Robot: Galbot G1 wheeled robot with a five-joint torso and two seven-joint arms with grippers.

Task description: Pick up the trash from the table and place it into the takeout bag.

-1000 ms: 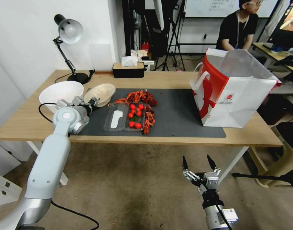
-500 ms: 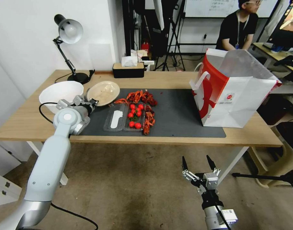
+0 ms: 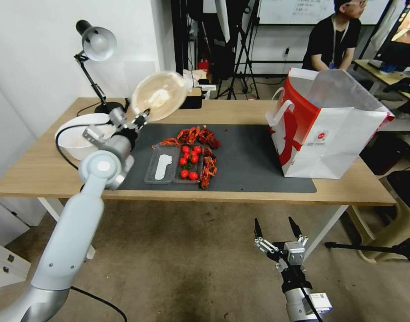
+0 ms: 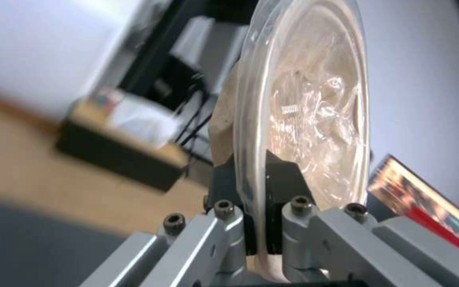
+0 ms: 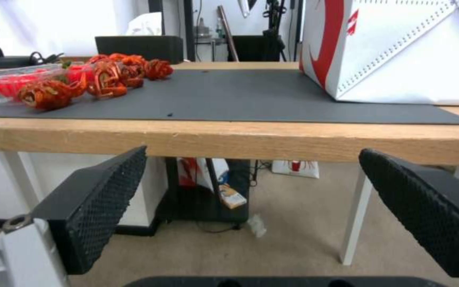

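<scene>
My left gripper (image 3: 140, 120) is shut on the rim of a beige shallow bowl (image 3: 159, 96) and holds it in the air, tipped on edge, above the back left of the dark mat (image 3: 249, 156). In the left wrist view the jaws pinch the bowl's (image 4: 309, 99) plastic-covered rim. Red crayfish shells (image 3: 200, 135) and a clear tray (image 3: 162, 164) with cherry tomatoes (image 3: 189, 162) lie on the mat. The white and red takeout bag (image 3: 330, 129) stands open at the table's (image 3: 240, 109) right end. My right gripper (image 3: 277, 228) hangs open below the table's front edge.
A large white bowl (image 3: 75, 134) sits at the table's left, behind my left arm. A desk lamp (image 3: 95, 44) and a black tissue box (image 3: 193, 96) stand along the back edge. The mat between the shells and the bag (image 5: 399, 48) is bare.
My left gripper has lifted the beige bowl off the table, up and toward the right, and tipped it onto its edge. The right arm has stayed still.
</scene>
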